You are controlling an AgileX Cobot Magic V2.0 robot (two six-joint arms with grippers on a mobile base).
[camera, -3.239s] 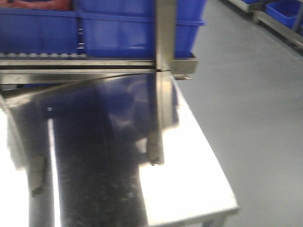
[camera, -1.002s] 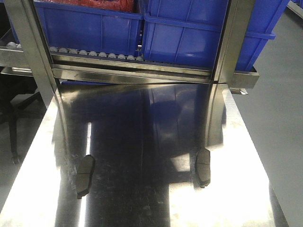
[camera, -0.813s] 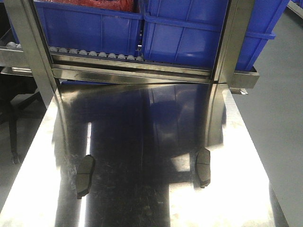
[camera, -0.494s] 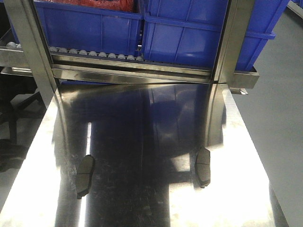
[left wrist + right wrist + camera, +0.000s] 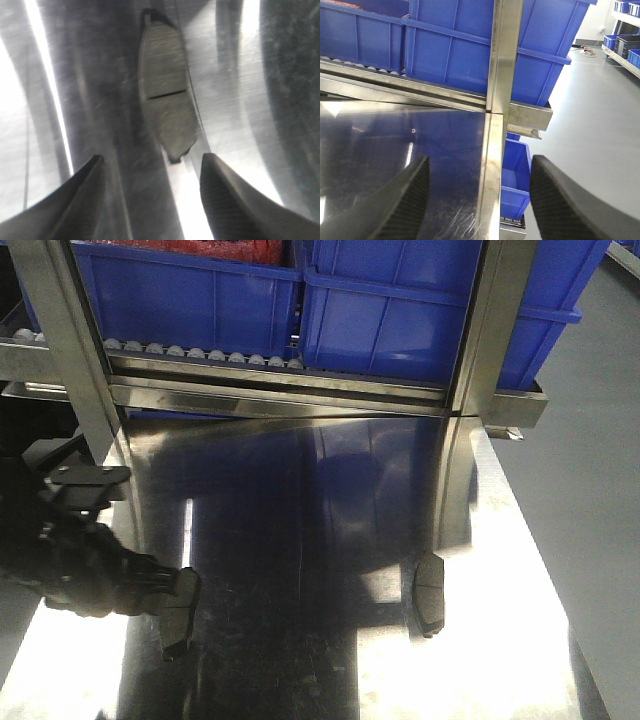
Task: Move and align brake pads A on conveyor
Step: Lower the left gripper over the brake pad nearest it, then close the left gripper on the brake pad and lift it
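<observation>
At the far left of the front view the left arm [image 5: 85,560] is a dark, blurred mass cut off by the frame edge, so its tip is hard to make out there; the left wrist view shows the left pincer [image 5: 152,160] open, its two black fingers [image 5: 75,205] spread wide and touching nothing; just ahead of them the left brake pad A [image 5: 165,102] lies flat on the shiny steel surface [image 5: 300,670], cross groove up, its far end blurred; well apart to the right, the right brake pad A [image 5: 430,595] lies flat on the same surface, below the steel upright [image 5: 490,330]; behind both runs the roller rack [image 5: 200,352] carrying two blue bins; the left bin [image 5: 180,300] holds something red, cut off by the top edge; the inside of the right bin [image 5: 400,320] is hidden; in the right wrist view the right pincer [image 5: 481,160] is open and holds nothing, its fingers cut off at the bottom, above the right edge of the surface; below that edge sits a small blue bin [image 5: 516,172], its contents hidden.
</observation>
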